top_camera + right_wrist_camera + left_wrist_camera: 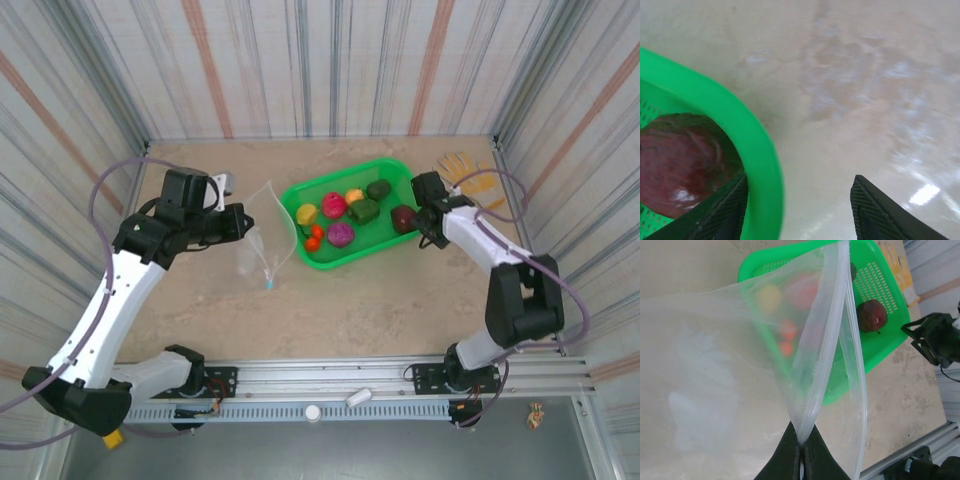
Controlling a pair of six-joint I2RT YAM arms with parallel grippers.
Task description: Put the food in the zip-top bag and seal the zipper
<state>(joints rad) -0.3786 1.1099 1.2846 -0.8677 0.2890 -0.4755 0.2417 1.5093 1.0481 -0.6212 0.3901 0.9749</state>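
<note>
Plastic pinched: clamping zip-top bag (740,365) with left fingers (787,460), holding right fingers (725,215) apart beside maroon food (680,160); bagged nothing yet.

Food (786,331) pieces hazy behind zip-top bag (705,365)

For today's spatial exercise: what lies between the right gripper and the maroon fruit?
The rim of the green tray crosses between the right gripper and the maroon fruit, in the right wrist view.
</note>
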